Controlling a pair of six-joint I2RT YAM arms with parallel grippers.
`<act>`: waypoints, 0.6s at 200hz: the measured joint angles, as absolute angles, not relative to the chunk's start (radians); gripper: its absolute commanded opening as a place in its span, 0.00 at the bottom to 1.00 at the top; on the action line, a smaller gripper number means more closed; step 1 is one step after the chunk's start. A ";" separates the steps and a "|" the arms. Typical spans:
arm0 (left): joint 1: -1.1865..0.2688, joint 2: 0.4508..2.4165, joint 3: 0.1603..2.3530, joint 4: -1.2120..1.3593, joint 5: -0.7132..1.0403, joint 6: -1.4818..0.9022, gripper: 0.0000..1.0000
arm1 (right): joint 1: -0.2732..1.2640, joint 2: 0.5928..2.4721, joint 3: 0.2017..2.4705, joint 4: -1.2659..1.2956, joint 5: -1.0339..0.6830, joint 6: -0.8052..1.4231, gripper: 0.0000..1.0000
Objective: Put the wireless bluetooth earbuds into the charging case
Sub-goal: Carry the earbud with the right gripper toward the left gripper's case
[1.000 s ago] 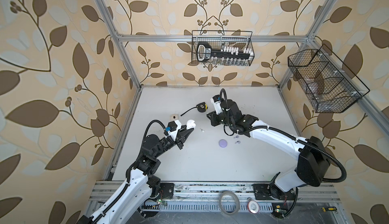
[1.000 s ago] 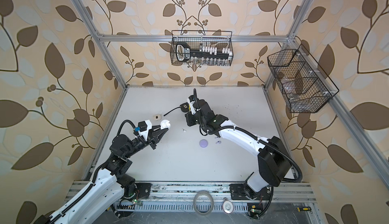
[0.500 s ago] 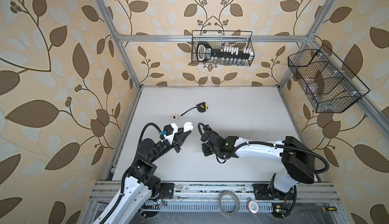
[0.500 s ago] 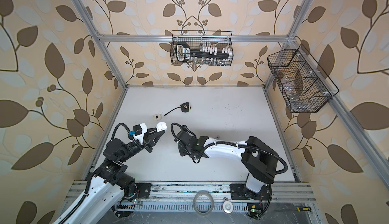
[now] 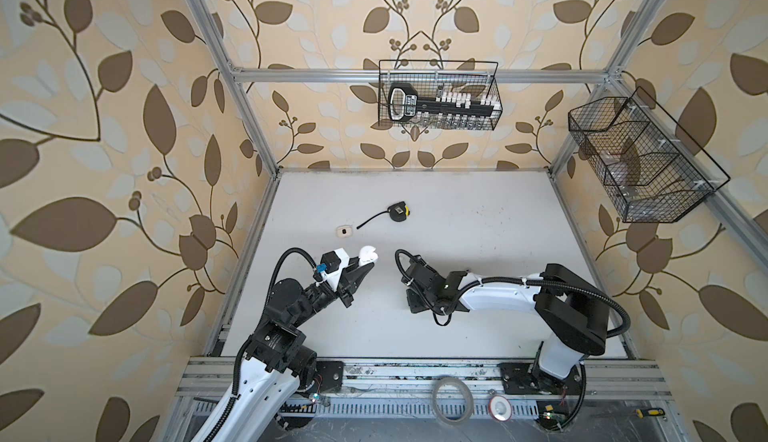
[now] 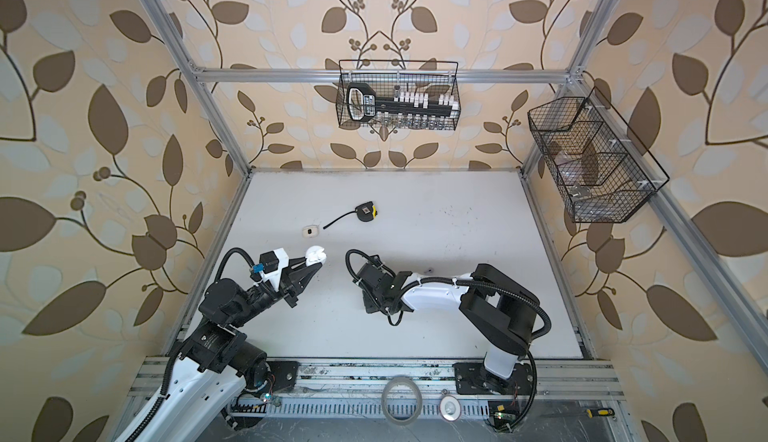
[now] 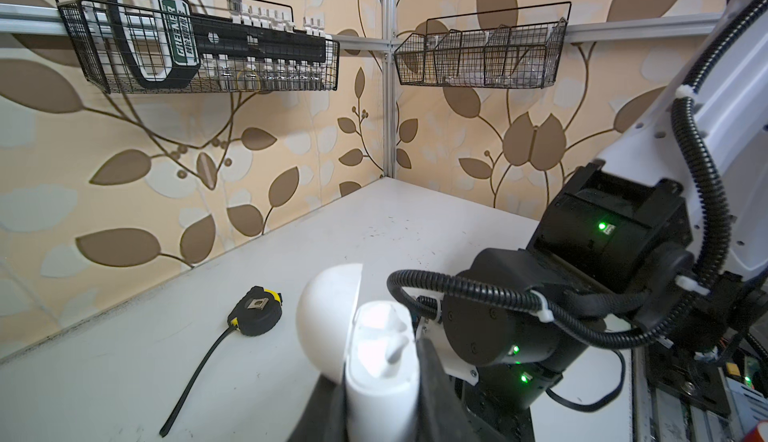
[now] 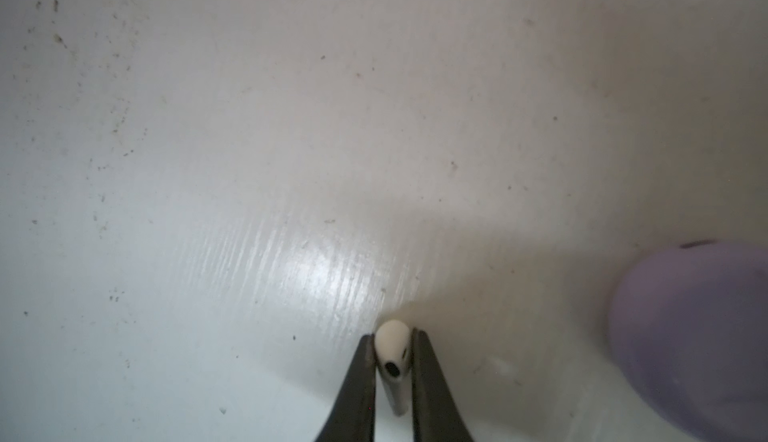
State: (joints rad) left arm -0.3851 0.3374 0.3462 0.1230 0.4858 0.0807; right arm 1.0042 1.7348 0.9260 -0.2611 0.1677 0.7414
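My left pincer (image 5: 365,264) is clamped on the white case (image 5: 368,254), which sits left of centre in both top views. In the left wrist view my two dark fingers (image 7: 436,394) press its sides, and its lid (image 7: 328,319) stands swung open. The inside is too washed out to tell what sits in it. My right arm reaches in low from the right, its wrist bent down over the bench (image 5: 478,220) just below the middle of the frame, so the top views hide that pincer. The right wrist view shows it. My right pincer (image 8: 393,336) is closed on a cream earbud (image 8: 392,363), one finger against each side, with the bud's rounded head poking past the tips. The tips are close above the bench, but I cannot tell whether the bud touches it. A lavender case (image 8: 694,336) lies on the bench near that pincer, apart from it. Further back, upper left of the bench, lie a black and yellow tape (image 5: 398,213) and a small white block (image 5: 344,231), both well clear of my arms.
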 measured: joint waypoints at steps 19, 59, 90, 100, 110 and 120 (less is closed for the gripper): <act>-0.385 0.322 0.346 0.123 0.486 0.084 0.00 | 1.001 1.735 0.930 -0.263 0.163 0.730 0.40; -0.385 0.306 0.346 0.122 0.486 0.088 0.00 | 0.986 1.737 0.974 -0.373 0.131 0.667 0.50; -0.385 0.300 0.346 0.121 0.486 0.088 0.00 | 0.960 1.774 1.077 -0.522 0.103 0.584 0.50; -0.385 0.297 0.346 0.119 0.486 0.090 0.00 | 0.953 1.788 1.115 -0.565 0.096 0.556 0.50; -0.385 0.294 0.346 0.115 0.486 0.092 0.00 | 0.950 1.798 1.152 -0.605 0.092 0.533 0.50; -0.385 0.292 0.346 0.113 0.486 0.094 0.00 | 0.948 1.809 1.186 -0.637 0.087 0.512 0.51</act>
State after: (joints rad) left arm -0.3851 0.2920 0.3462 0.1131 0.4858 0.0944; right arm 0.9482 1.8088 1.1858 -0.6373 0.0872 0.5121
